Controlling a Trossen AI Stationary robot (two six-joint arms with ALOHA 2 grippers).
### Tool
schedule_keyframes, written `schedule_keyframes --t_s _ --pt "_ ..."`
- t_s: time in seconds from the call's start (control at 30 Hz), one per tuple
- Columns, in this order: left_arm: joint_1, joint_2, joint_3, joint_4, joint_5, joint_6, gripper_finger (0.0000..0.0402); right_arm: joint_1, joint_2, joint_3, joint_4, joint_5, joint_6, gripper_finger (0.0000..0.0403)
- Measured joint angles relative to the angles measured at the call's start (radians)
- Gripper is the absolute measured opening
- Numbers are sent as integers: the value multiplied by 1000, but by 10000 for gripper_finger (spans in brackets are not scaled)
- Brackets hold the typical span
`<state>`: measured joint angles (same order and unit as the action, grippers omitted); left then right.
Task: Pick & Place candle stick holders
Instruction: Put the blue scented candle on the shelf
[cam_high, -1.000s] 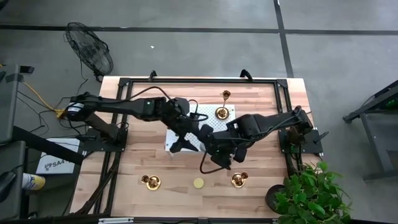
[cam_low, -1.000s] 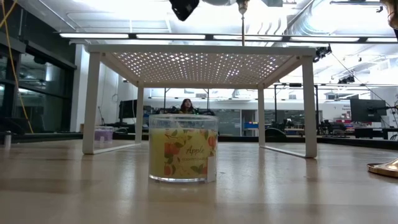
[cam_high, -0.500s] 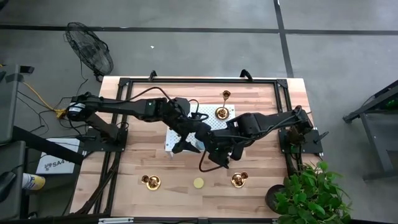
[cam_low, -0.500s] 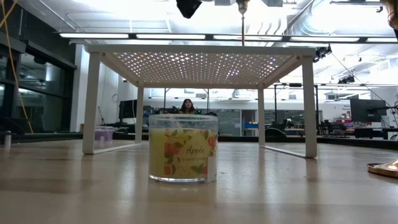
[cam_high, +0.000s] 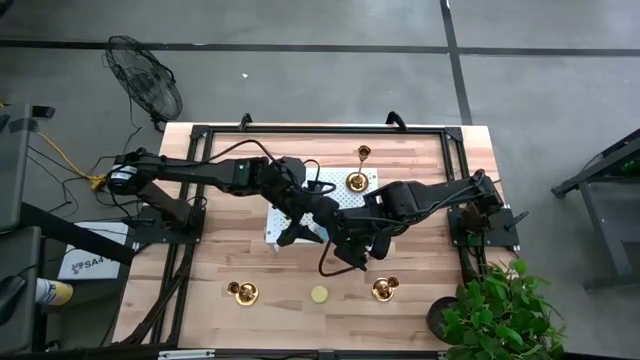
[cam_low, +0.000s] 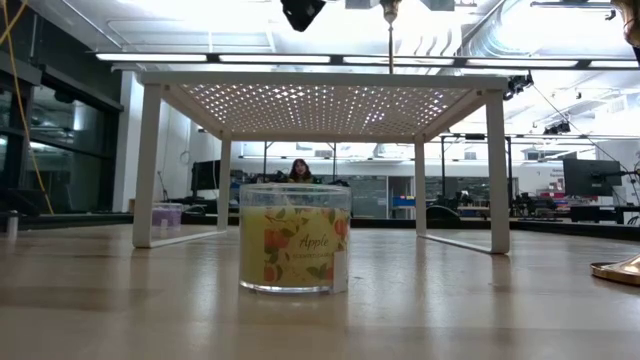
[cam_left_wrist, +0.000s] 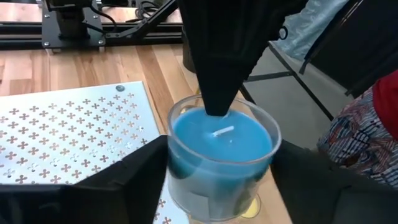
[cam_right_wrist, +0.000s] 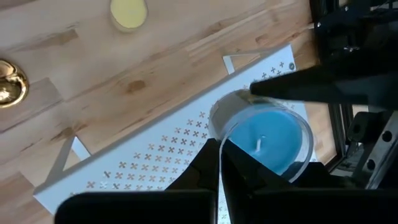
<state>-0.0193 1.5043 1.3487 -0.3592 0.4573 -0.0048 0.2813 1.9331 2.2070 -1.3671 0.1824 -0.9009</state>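
Observation:
A blue candle in a clear glass jar (cam_left_wrist: 221, 155) is held between both grippers by the near edge of the white perforated rack (cam_high: 345, 200); the jar also shows in the right wrist view (cam_right_wrist: 267, 137). My left gripper (cam_high: 300, 228) straddles the jar's sides. My right gripper (cam_right_wrist: 221, 165) is shut on its rim. One gold candle stick holder (cam_high: 356, 181) stands on the rack on its round base. Two more (cam_high: 243, 292) (cam_high: 385, 288) stand near the table's near edge. My left gripper has the jar's glass wall between its two fingers (cam_left_wrist: 134, 177), one on each side, coming level at it. Whether the jar's bottom rests on the rack or hangs clear, I cannot tell. My right gripper pinches the jar's rim (cam_right_wrist: 220, 146), one finger inside the glass and one outside. Its fingers (cam_left_wrist: 214, 93) come from above, pointing down onto the rim's far side.
A yellow candle jar (cam_high: 319, 294) stands on the wood between the two near holders and fills the middle of the low view (cam_low: 295, 237). A small purple candle (cam_low: 165, 215) sits left of the rack. A plant (cam_high: 495, 310) stands off the table's near right corner.
My right gripper has hardly moved, still close to my left gripper. Both stay over the middle of the rack's near edge.

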Motion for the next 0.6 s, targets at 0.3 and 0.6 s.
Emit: schedule_keyframes --t_s 0.3,0.6 --pt "0 0 0 -1 0 0 231 0 0 0 -3 6 14 0" --pt "0 -1 0 0 -21 -1 230 1 0 0 -4 5 95 1"
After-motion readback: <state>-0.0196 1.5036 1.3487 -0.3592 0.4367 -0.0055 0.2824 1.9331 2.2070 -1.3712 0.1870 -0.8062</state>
